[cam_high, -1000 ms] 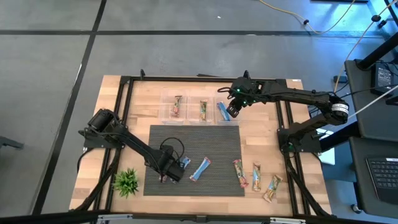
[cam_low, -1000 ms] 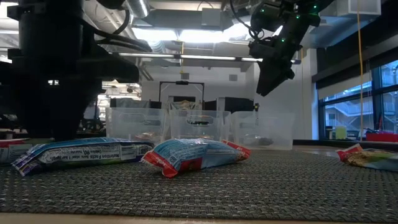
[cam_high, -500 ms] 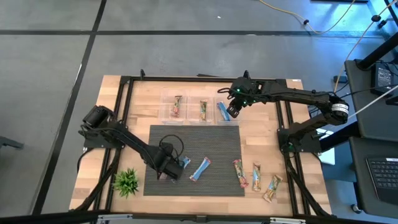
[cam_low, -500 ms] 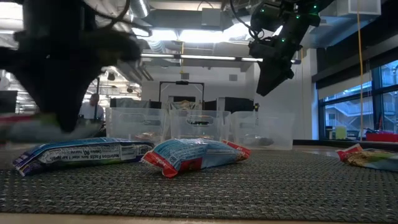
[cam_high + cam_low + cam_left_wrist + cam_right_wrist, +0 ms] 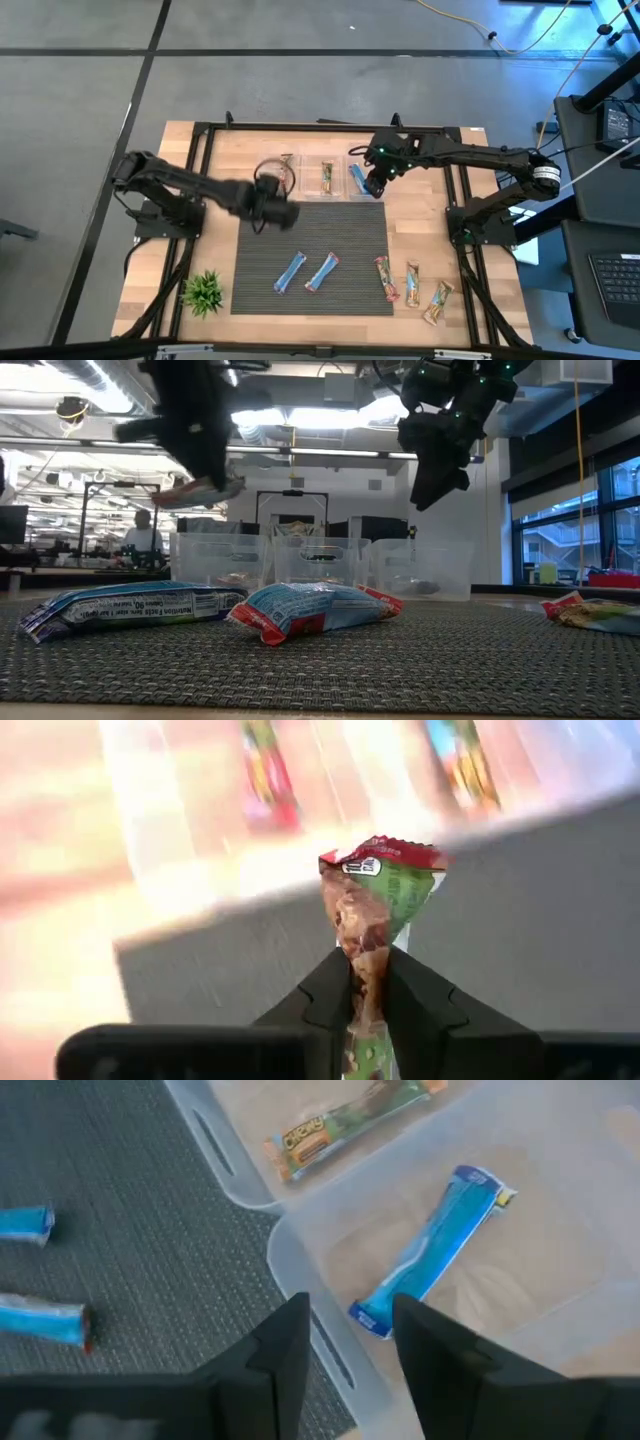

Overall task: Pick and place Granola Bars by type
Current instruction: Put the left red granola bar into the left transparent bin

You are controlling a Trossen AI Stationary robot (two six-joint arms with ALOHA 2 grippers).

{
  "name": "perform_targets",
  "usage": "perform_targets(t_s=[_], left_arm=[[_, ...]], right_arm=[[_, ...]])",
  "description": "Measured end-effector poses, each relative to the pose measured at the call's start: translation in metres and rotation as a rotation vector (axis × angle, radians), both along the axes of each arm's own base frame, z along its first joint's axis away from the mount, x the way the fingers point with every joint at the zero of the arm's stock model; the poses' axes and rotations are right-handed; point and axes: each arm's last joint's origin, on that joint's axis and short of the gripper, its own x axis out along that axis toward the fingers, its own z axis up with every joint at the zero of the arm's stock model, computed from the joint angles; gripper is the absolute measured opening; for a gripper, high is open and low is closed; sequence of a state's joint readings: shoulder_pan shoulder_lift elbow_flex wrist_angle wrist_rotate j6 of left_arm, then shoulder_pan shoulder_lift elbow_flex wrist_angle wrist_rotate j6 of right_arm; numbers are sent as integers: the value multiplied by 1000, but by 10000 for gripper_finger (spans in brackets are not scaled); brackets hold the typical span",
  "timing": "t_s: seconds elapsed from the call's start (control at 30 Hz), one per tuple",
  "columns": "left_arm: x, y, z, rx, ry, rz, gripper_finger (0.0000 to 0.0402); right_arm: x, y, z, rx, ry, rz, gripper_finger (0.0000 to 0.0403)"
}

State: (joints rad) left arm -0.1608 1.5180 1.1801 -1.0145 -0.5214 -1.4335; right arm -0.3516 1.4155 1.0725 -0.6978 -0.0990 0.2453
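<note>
Bars sorted by kind on the desk [image 5: 430,215].
Left hand [image 5: 368,982] hangs above the mat's [image 5: 340,235] far edge near the clear bins [image 5: 322,178], pinching a red-and-green bar [image 5: 374,910] around its middle. Right hand [image 5: 345,1330], fingers spread and empty, hovers over the bin holding a blue bar [image 5: 428,1252]. Two blue bars [image 5: 305,271] lie on the mat; three multi-coloured bars [image 5: 413,284] lie beside its right edge.

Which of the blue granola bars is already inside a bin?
The blue bar lying under the right gripper, in the clear bin; the other two lie on the mat.
</note>
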Motion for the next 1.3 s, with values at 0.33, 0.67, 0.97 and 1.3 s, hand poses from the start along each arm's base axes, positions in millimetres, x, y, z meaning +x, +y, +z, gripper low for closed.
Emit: perform_targets(t_s=[0.33, 0.67, 0.97, 1.3], left_arm=[[-4, 109, 5, 129, 113, 88, 51], [0, 166, -5, 24, 38, 32, 51], [12, 174, -32, -29, 96, 9, 51], [20, 176, -55, -82, 174, -51, 51]], right_arm=[[6, 20, 1, 33, -2, -30, 147], [3, 60, 6, 75, 31, -138, 147], [-8, 108, 3, 197, 132, -242, 147], [-24, 166, 0, 336, 205, -432, 147]])
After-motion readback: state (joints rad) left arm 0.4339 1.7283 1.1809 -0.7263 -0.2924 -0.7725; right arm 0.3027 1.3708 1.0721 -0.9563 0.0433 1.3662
